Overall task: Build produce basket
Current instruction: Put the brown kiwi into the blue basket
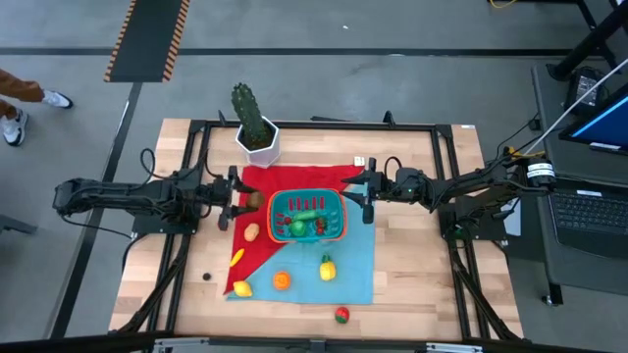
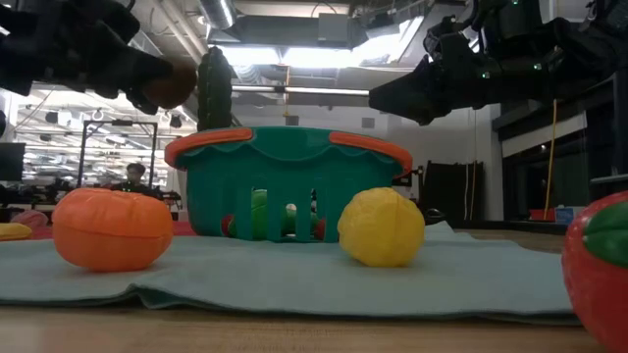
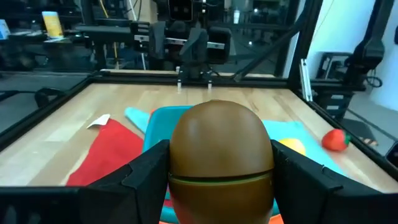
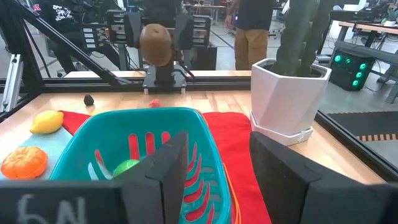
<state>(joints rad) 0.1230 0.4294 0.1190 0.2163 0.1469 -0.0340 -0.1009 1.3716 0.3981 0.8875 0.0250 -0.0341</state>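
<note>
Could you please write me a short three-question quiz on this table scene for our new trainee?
1. True or false: the left gripper is shut on a brown fruit.
2. Which item stands beside the red cloth, away from the basket? A) a cactus pot B) a kettle C) a bowl
3. Fill in: the right gripper hangs by the basket's corner with its fingers ____.

Key: 1 true; 2 A; 3 open, holding nothing.
</note>
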